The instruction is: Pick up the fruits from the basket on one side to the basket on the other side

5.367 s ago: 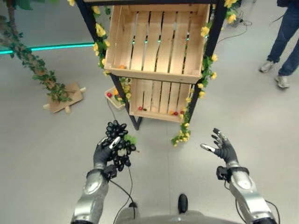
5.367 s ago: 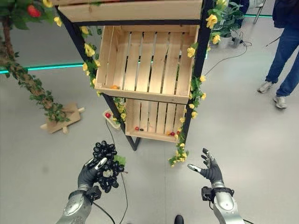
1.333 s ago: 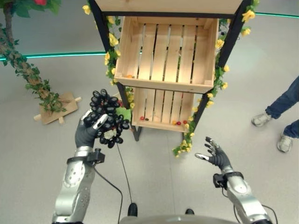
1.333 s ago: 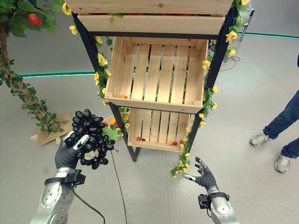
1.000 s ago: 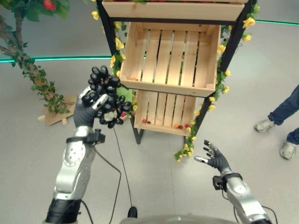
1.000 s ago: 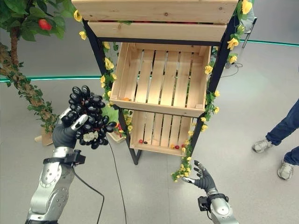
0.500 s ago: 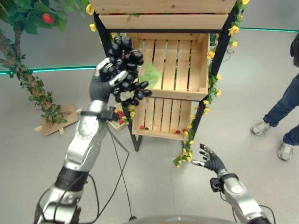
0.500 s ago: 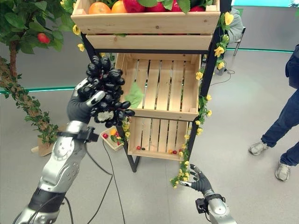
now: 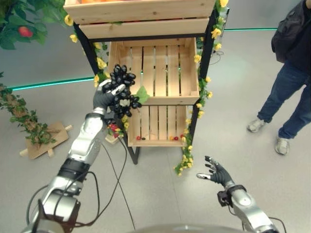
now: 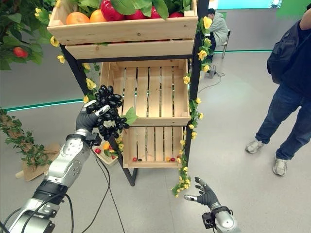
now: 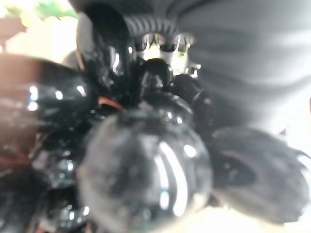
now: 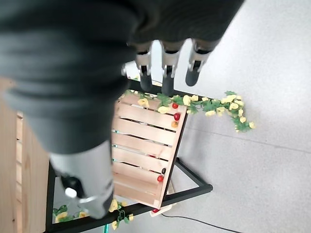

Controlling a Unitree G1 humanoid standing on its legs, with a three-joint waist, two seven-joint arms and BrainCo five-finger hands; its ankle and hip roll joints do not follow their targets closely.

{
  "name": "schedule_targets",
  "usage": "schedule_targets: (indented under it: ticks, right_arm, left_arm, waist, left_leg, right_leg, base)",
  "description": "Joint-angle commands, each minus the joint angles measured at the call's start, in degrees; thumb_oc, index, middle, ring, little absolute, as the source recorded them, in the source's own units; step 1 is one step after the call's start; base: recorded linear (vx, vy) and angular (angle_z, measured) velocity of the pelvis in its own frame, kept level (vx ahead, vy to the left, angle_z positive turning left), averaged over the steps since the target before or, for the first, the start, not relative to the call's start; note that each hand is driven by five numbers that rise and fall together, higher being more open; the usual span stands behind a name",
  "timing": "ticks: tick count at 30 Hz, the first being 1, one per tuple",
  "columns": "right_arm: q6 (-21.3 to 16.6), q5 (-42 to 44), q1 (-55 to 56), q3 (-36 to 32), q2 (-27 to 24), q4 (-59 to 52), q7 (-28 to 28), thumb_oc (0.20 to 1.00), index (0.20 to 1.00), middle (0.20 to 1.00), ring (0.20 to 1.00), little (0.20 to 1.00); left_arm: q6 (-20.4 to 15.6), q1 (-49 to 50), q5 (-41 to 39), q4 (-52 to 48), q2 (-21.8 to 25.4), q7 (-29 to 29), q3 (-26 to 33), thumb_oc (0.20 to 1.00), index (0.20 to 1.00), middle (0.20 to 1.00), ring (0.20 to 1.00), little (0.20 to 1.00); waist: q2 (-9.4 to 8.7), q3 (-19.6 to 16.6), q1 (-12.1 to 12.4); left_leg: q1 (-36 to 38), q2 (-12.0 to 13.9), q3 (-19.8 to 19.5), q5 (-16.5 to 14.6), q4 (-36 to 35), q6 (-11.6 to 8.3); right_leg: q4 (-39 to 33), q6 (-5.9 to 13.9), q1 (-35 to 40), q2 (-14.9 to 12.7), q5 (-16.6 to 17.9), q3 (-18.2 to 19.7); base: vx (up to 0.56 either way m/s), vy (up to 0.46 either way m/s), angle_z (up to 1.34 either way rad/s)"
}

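Bunch of glossy black grapes (image 10: 108,119) gripped in the left hand (image 10: 86,118), raised at the front left corner of the empty slatted pale-wood middle crate (image 10: 146,93).

Fingers curled round the bunch, a green leaf (image 10: 130,115) sticking out toward the crate. Above, a top wooden crate (image 10: 121,30) heaped with oranges, red fruit and leaves; below, a lower wooden crate (image 10: 150,145) with a few small red fruits along its front edge. Black metal rack (image 10: 193,82) trimmed with yellow-flowered garland (image 10: 187,174). Right hand (image 10: 206,196) held low and well apart, fingers spread, holding nothing. Person in blue jeans (image 10: 284,119) standing to the right on the grey floor (image 10: 243,184).
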Motion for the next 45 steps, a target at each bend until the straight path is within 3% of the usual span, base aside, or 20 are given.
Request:
schedule_targets:
  ticks: [1,11,18,22,25,27,29,31,32,33,34,36,37,40,44,45]
  right_arm:
    - [-1.65,-0.45,-1.61,0.67,-0.26,-3.03,-0.32,1.0,1.0,1.0,1.0,1.0]
    - [-1.78,-0.58,-1.0,1.52,0.06,-3.13,-0.22,1.0,1.0,1.0,1.0,1.0]
    - [-2.24,-0.48,-1.79,1.7,0.17,-2.8,-0.73,1.0,1.0,1.0,1.0,1.0]
    - [-2.38,-0.59,-2.71,1.17,0.12,-2.61,-1.18,1.0,1.0,1.0,1.0,1.0]
    - [-2.31,-1.23,-2.93,0.62,0.26,-2.16,-1.57,1.0,1.0,1.0,1.0,1.0]
    - [-2.17,-1.24,-2.92,0.31,0.62,-2.36,-1.83,1.0,1.0,1.0,1.0,1.0]
    - [-2.2,-0.89,-3.03,0.2,0.83,-2.82,-2.23,1.0,1.0,1.0,1.0,1.0]
    - [-2.23,-0.74,-3.24,0.26,0.86,-2.82,-2.27,1.0,1.0,1.0,1.0,1.0]
    - [-2.42,-0.51,-3.07,0.25,1.11,-2.05,-2.35,1.0,1.0,1.0,1.0,1.0]
    - [-2.42,-0.51,-3.07,0.25,1.09,-2.05,-2.35,1.0,1.0,1.0,1.0,1.0]
    - [-2.53,-0.26,-3.28,0.15,0.89,-1.5,-2.56,1.0,1.0,1.0,1.0,1.0]
    - [-2.71,0.24,-3.64,0.03,0.96,-1.1,-2.67,1.0,1.0,1.0,1.0,1.0]
    - [-2.86,0.3,-3.97,0.02,0.93,-0.42,-2.71,1.0,1.0,1.0,1.0,1.0]
    - [-3.02,-0.08,-4.37,-0.25,0.74,0.13,-2.75,1.0,1.0,1.0,1.0,1.0]
    - [-3.03,-0.39,-4.54,-0.34,0.3,1.05,-2.62,1.0,1.0,1.0,1.0,1.0]
    - [-2.99,-0.68,-4.41,-0.16,-0.13,1.09,-2.62,1.0,1.0,1.0,1.0,1.0]
  left_arm:
    - [-3.31,-12.59,-1.88,3.43,4.48,1.34,0.49,0.2,0.2,0.2,0.2,0.2]
    - [-2.54,-16.25,-3.5,12.73,9.56,1.54,0.02,0.2,0.2,0.2,0.2,0.2]
    - [-3.96,-15.9,-4.43,8.82,10.37,2.46,-0.27,0.2,0.2,0.2,0.2,0.2]
    - [-4.32,-16.23,-4.05,7.45,9.53,2.8,-1.25,0.2,0.2,0.2,0.2,0.2]
    - [-4.59,-16.8,-3.69,6.58,8.52,2.83,-2.12,0.2,0.2,0.2,0.2,0.2]
    - [-4.82,-17.09,-3.95,5.83,7.36,2.99,-2.56,0.2,0.2,0.2,0.2,0.2]
    - [-5.07,-16.7,-3.75,4.13,6.87,3.11,-2.75,0.2,0.2,0.2,0.2,0.2]
    - [-5.09,-16.75,-3.69,3.8,6.78,3.05,-2.78,0.2,0.2,0.2,0.2,0.2]
    - [-5.22,-16.35,-3.55,3.57,6.69,2.48,-2.56,0.2,0.2,0.2,0.2,0.2]
    - [-5.21,-16.33,-3.54,3.56,6.69,2.48,-2.54,0.2,0.2,0.2,0.2,0.2]
    - [-4.97,-17.01,-3.13,3.29,6.53,1.73,-3.31,0.2,0.2,0.2,0.2,0.2]
    - [-4.92,-17.51,-3.09,3.7,6.57,1.66,-3.42,0.2,0.2,0.2,0.2,0.2]
    - [-4.83,-17.72,-3.13,4.18,6.39,1.4,-3.16,0.2,0.2,0.2,0.2,0.2]
    - [-4.71,-16.93,-2.73,3.77,7.26,0.61,-2.15,0.2,0.2,0.2,0.2,0.2]
    - [-4.98,-16.72,-3.26,3.34,7.8,-0.14,-2.01,0.2,0.2,0.2,0.2,0.2]
    - [-5.4,-16.34,-4.04,2.9,7.91,-0.33,-1.64,0.2,0.2,0.2,0.2,0.2]
  waist:
    - [-2.05,-0.49,-0.34]
    - [-2.28,-0.2,-1.14]
    - [-2.88,0.69,-0.95]
    - [-3.5,1.63,-1.13]
    - [-3.68,2.81,-1.46]
    - [-3.65,3.72,-1.87]
    - [-2.98,5.77,-2.61]
    - [-2.34,6.73,-2.96]
    - [-1.69,7.02,-3.79]
    - [-1.67,7.03,-3.8]
    - [-1.72,7.36,-4.56]
    - [-1.93,7.95,-4.82]
    - [-2.33,8.26,-5.17]
    - [-2.55,7.93,-4.49]
    - [-2.03,7.19,-4.3]
    - [-0.89,6.53,-4.35]
  left_leg:
    - [-0.29,-0.3,-0.57,-2.65,0.12,1.54]
    - [0.15,-0.87,0.91,-3.43,0.12,2.11]
    - [-1.73,-1.58,0.97,-3.44,0.12,2.7]
    - [-1.69,-4.05,1.6,-4.56,0.12,4.53]
    - [-1.3,-6.11,2.52,-5.4,0.12,5.93]
    - [-1.03,-7.53,2.48,-5.81,0.12,6.72]
    - [-0.52,-8.35,2.08,-6.0,0.12,7.67]
    - [-0.44,-8.14,2.08,-6.13,0.12,7.92]
    - [0.63,-8.1,2.42,-7.24,0.12,7.93]
    - [0.65,-8.08,2.42,-7.26,0.12,7.92]
    - [1.66,-8.94,2.21,-8.01,0.12,8.05]
    - [2.67,-9.26,2.15,-8.77,0.12,8.0]
    - [4.15,-9.84,1.83,-9.83,0.12,7.82]
    - [5.83,-9.88,2.68,-10.62,0.12,7.2]
    - [7.14,-9.9,2.89,-11.58,0.12,7.37]
    - [8.28,-9.2,3.5,-12.56,0.12,7.19]
  right_leg:
    - [0.62,2.92,4.18,-2.13,-4.4,-1.05]
    - [0.62,3.48,3.66,-2.53,-4.3,-0.01]
    - [0.62,4.63,1.69,-3.24,-3.54,0.02]
    - [0.97,6.09,1.71,-5.66,-2.1,-0.16]
    - [5.28,7.0,-0.09,-8.25,-0.87,0.29]
    - [10.92,7.33,-3.18,-10.02,2.12,1.21]
    - [18.6,6.57,-7.55,-10.39,6.17,2.58]
    - [22.33,6.03,-10.83,-9.37,5.65,3.34]
    - [21.07,5.39,-13.45,-6.62,2.95,2.62]
    - [21.08,5.38,-13.43,-6.6,2.94,2.62]
    - [16.6,4.33,-15.46,-3.64,1.25,1.1]
    - [13.01,4.15,-16.37,-3.04,2.61,-0.88]
    - [7.48,4.51,-17.26,-2.11,4.91,-4.26]
    - [3.73,4.81,-16.32,-2.29,7.05,-12.94]
    - [4.65,3.82,-15.38,-2.18,6.73,-14.26]
    - [4.0,3.39,-15.03,-1.43,6.75,-14.88]
  base:
    - [0.05,0.025,-0.16]
    - [0.04,0.022,-0.07]
    - [0.0,0.059,-0.04]
    - [0.05,0.201,0.0]
    - [0.03,0.229,0.01]
    - [-0.01,0.271,-0.08]
    - [-0.05,0.304,-0.2]
    - [0.02,0.205,-0.22]
    - [0.1,0.109,-0.19]
    - [0.22,0.174,-0.03]
    - [0.2,0.077,-0.17]
    - [0.23,0.042,-0.19]
    - [0.24,-0.016,0.02]
    - [0.21,-0.032,0.13]
    - [0.15,-0.05,0.11]
    - [0.2,-0.063,-0.01]
